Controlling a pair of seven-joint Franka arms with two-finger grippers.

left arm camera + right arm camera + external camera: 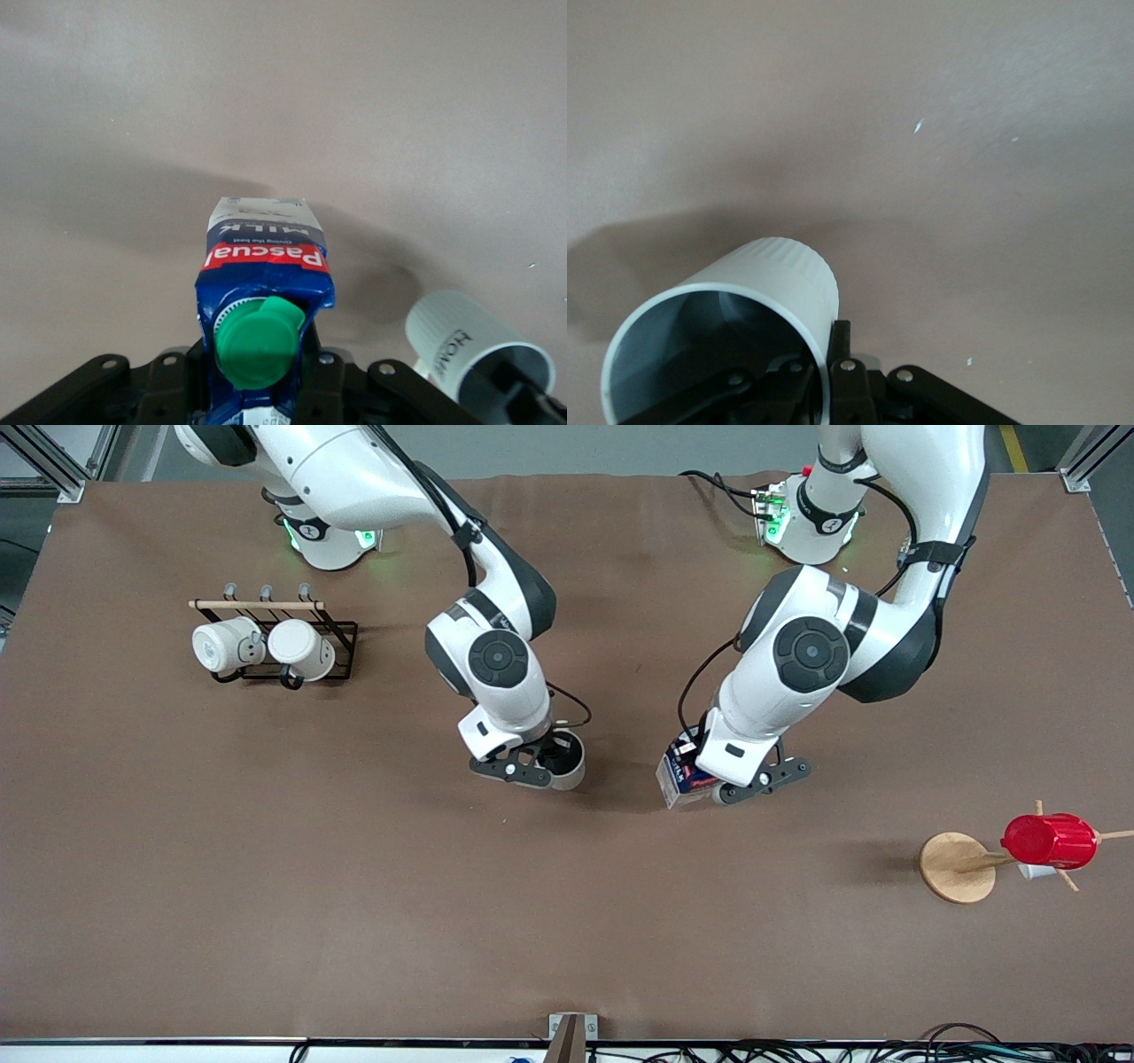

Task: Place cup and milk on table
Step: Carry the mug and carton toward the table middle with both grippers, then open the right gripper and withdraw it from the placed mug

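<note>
Over the table (266,868), left gripper (760,778) clamps capped milk (261,292); right gripper (523,766) grips cup (735,319).

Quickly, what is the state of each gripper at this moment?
Left gripper: closed on the milk, over the table.
Right gripper: closed on the cup at its rim, over the table.
</note>
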